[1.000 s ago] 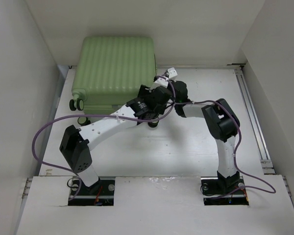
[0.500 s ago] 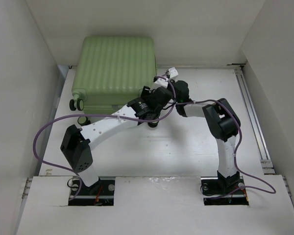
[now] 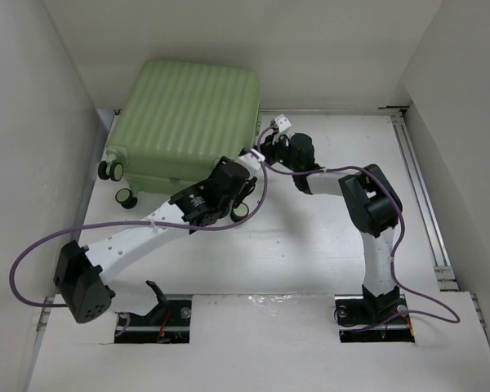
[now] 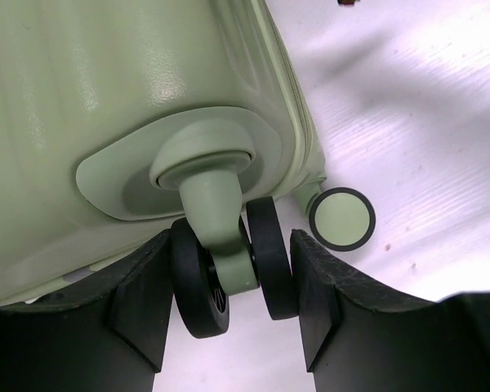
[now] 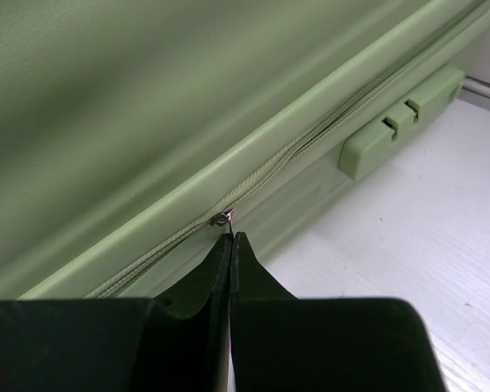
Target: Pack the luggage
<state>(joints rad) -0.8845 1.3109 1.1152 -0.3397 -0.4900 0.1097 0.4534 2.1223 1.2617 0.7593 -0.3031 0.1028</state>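
The luggage (image 3: 188, 114) is a large pale green ribbed suitcase, lying closed and askew at the back left of the table. My left gripper (image 3: 238, 189) is at its near right corner. In the left wrist view its fingers (image 4: 143, 302) clamp a black double caster wheel (image 4: 233, 273) under the shell (image 4: 106, 82). My right gripper (image 3: 260, 153) is at the suitcase's right edge. In the right wrist view it (image 5: 230, 238) is shut on the thin metal zipper pull (image 5: 222, 219) on the closed zip seam.
A second wheel (image 4: 341, 218) stands just right of the clamped one. Two more wheels (image 3: 114, 173) stick out at the suitcase's left end, near the left wall. A green lock block (image 5: 400, 122) sits on the suitcase's side. White walls enclose the table.
The suitcase has swung so its wheel end sits further left and nearer. My left arm has swept left with the wheel. The right gripper has stayed at the zip.
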